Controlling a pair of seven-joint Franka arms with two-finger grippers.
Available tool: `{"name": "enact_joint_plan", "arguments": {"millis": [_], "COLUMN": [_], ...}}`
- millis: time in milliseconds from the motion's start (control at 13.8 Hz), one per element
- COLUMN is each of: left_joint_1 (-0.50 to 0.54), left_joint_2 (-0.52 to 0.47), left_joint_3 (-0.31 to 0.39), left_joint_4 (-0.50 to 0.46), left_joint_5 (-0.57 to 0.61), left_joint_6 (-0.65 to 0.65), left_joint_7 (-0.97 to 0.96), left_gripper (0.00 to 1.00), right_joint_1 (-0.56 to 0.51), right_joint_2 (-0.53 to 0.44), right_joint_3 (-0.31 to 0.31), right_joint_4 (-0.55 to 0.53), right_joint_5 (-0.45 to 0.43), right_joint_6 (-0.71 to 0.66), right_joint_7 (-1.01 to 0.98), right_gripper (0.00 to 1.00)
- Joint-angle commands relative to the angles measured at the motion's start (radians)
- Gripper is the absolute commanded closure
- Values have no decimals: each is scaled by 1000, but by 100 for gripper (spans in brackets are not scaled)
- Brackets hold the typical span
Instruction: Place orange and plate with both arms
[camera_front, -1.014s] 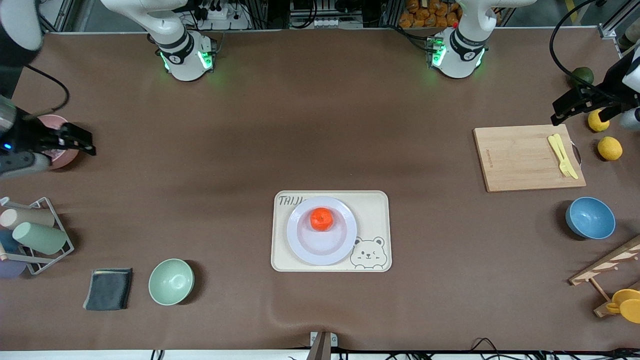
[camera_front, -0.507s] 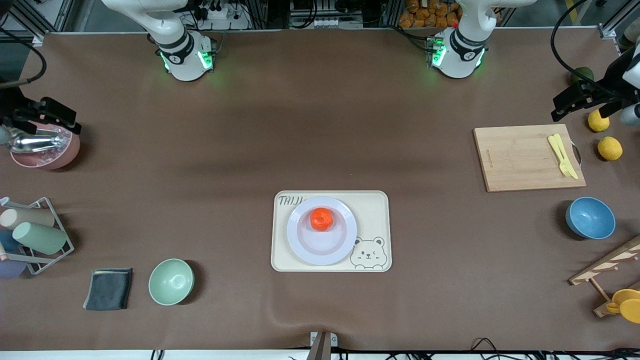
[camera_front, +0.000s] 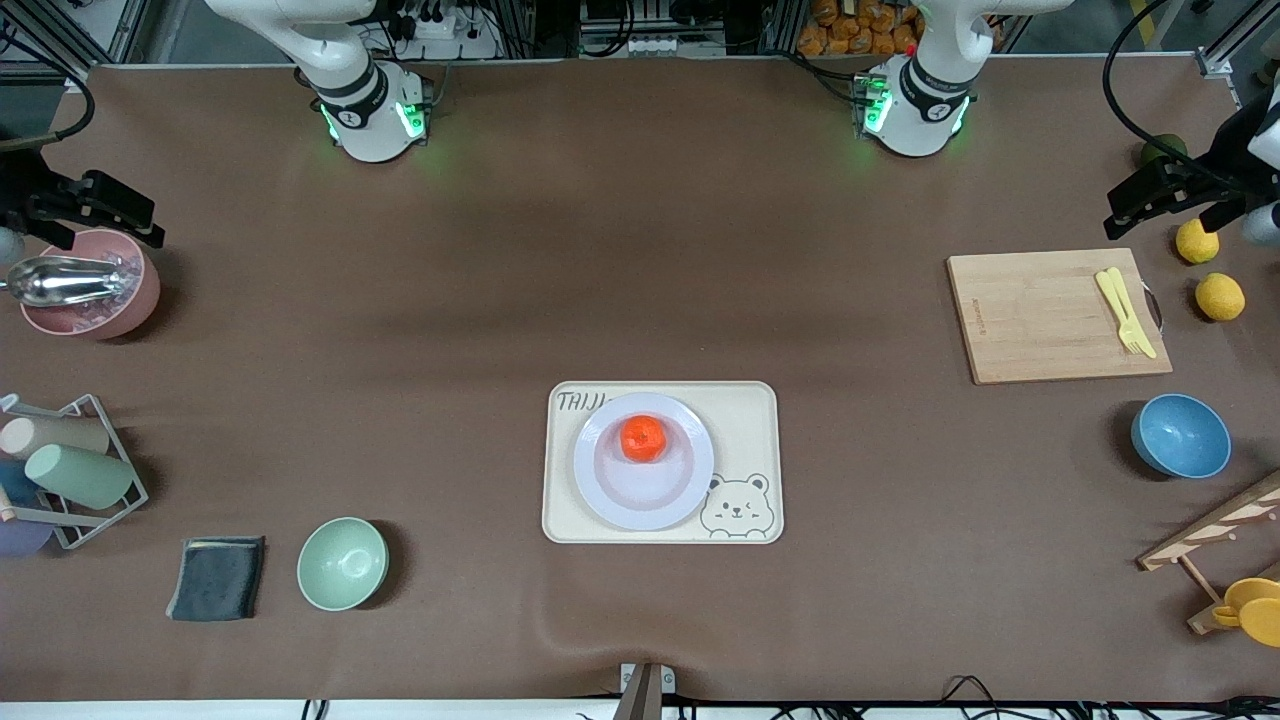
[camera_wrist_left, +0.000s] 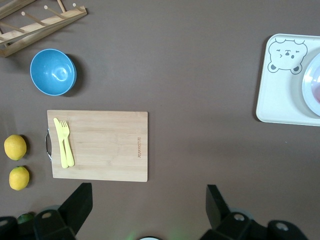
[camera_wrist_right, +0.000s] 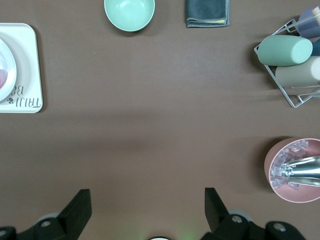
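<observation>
Front view: both arms pulled way out to the desk ends. Right gripper up over the pink bowl at the right arm's end, fingers spread wide, nothing in them. Left gripper up near the lemons and cutting board at the left arm's end, fingers also wide open and empty. Orange sitting on the plate, plate on the bear tray mid-desk. Pink bowl holding ice and a metal scoop. Green bowl and blue bowl empty. Brown mat over the whole desk.

Left wrist view: two fingers far apart, looking down on the cutting board with yellow cutlery on it, blue bowl, two lemons, tray at the edge.

Right wrist view: fingers spread, pink bowl with scoop, green bowl, grey cloth, cups lying in a wire rack, tray corner.
</observation>
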Motion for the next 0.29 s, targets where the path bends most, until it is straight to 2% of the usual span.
{"name": "enact_joint_plan", "arguments": {"millis": [0, 217], "left_joint_1": [0, 6], "left_joint_2": [-19, -19], "left_joint_3": [-6, -8], "left_joint_4": [-11, -11], "left_joint_5": [-3, -3], "left_joint_6": [-7, -9], "left_joint_7": [20, 21], "left_gripper": [0, 0], "right_joint_1": [-27, -24], "right_joint_2": [-14, -14], "right_joint_3": [20, 20], "right_joint_4": [-15, -18], "right_joint_5": [3, 4], "right_joint_6": [4, 1], "right_joint_7": [-22, -23], "right_gripper": [0, 0]}}
